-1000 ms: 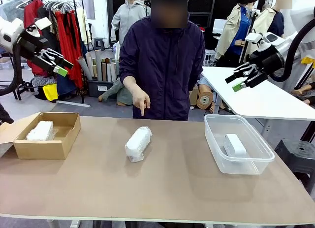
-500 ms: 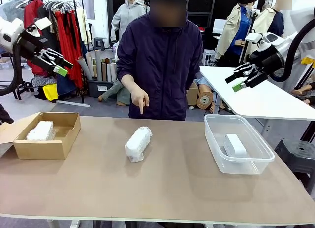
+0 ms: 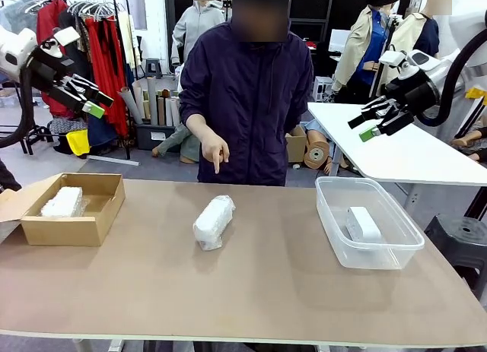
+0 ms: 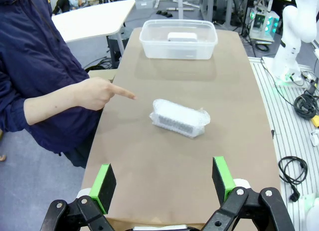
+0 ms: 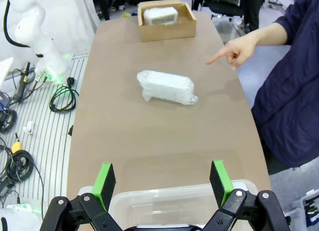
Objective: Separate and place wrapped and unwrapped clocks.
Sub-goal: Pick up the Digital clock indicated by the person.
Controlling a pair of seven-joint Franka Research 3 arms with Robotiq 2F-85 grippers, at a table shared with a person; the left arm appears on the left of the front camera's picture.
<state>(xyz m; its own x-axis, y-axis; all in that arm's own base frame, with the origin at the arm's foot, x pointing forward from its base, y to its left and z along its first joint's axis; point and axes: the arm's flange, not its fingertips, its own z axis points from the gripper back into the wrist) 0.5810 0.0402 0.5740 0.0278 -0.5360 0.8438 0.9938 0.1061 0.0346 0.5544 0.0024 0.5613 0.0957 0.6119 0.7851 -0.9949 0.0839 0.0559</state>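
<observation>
Left gripper (image 3: 97,103) and right gripper (image 3: 361,129) hover high, both released, empty; whitish bubble-wrapped bundle (image 3: 214,221) lies mid-table; second bubble-wrapped bundle (image 3: 62,201) in brown cardboard box (image 3: 65,232), left; bare white plastic clock (image 3: 362,223) in clear plastic tub (image 3: 373,257), right.

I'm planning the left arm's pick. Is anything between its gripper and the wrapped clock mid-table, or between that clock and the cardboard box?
Nothing visible does. The left gripper hangs open, raised off the table; bare table lies between the wrapped clock and the cardboard box; the person's pointing hand hovers beyond the clock.
</observation>
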